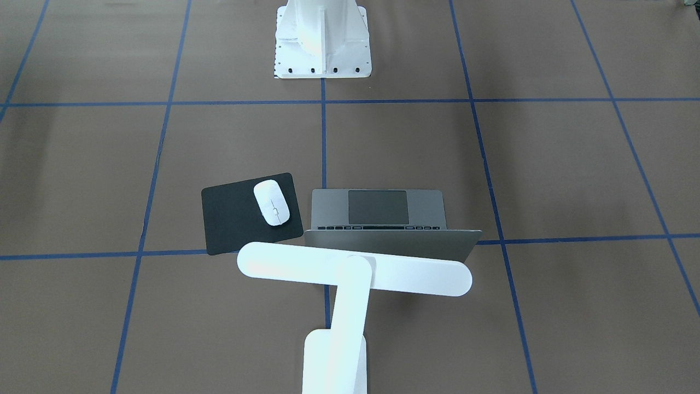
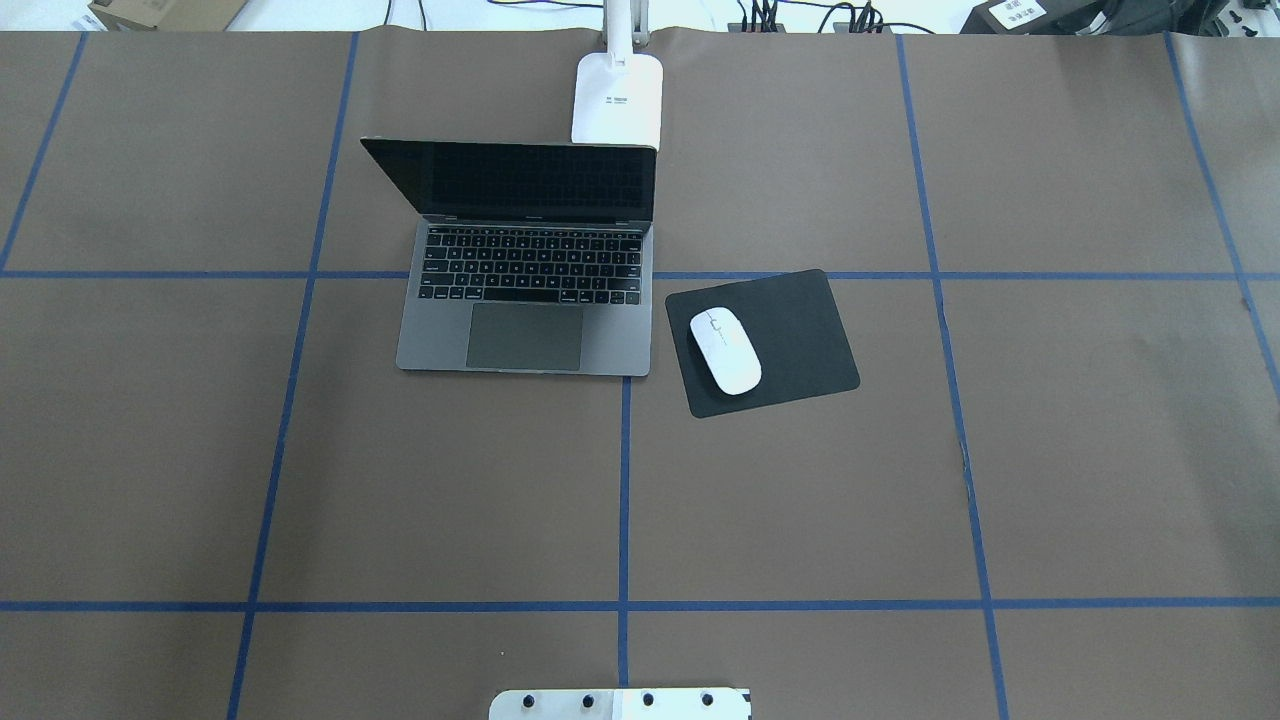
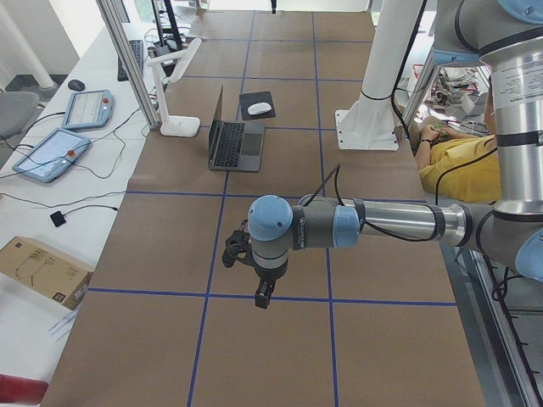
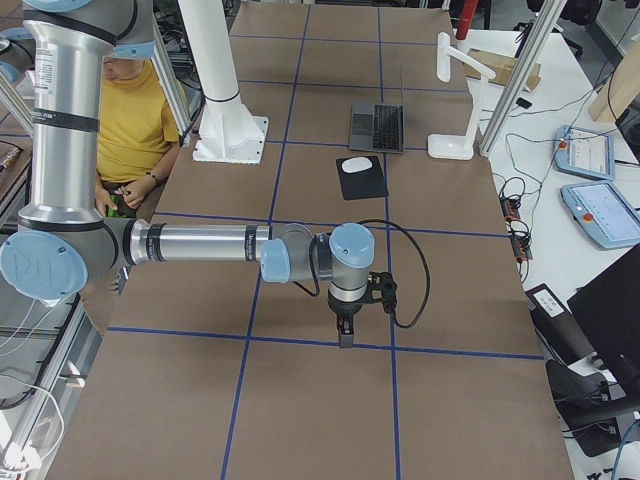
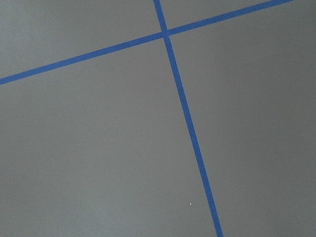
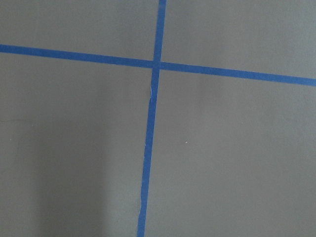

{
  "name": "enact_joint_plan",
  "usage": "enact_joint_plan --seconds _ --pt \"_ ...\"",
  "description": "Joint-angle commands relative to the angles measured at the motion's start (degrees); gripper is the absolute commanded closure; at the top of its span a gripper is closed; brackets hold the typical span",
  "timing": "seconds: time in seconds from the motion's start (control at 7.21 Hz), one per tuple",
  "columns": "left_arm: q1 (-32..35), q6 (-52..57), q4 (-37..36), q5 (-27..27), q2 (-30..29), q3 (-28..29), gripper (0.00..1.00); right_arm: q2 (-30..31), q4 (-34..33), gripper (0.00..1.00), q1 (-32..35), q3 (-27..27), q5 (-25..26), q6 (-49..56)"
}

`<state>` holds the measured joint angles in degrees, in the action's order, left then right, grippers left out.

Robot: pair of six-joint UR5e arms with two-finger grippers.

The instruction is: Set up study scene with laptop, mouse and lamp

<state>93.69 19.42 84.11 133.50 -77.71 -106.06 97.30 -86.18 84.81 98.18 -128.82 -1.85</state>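
Lamp [image 1: 350,273] stands nearest the front-facing camera, directly behind the lid of the open laptop [image 1: 383,210]. From left to right in that view: a black mat [image 1: 229,224], the mouse [image 1: 272,203] resting on it, then the laptop just beside the mat. Left gripper [image 3: 264,298] and right gripper [image 4: 345,338] hang over bare table [image 2: 800,500], well apart from these items. Whether their fingers are spread or pressed together cannot be told.

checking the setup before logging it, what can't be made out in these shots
- Left gripper: only small in the exterior left view; open or shut cannot be told.
- Right gripper: likewise, exterior right view only.
- Lamp: overhead view's top edge cuts off its head.
- Laptop: in the front view its raised lid hides the screen and most keys.
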Motion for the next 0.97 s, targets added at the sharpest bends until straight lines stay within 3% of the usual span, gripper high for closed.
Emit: enact_joint_plan --seconds 0.0,0.83 --pt "0.0 0.0 0.0 0.0 0.0 -0.1 0.00 0.0 1.0 0.00 -0.1 -0.1 -0.1 0.0" --pt "0.0 0.0 0.0 0.0 -0.1 -0.5 0.00 -0.1 1.0 0.00 -1.2 0.1 -1.2 0.0"
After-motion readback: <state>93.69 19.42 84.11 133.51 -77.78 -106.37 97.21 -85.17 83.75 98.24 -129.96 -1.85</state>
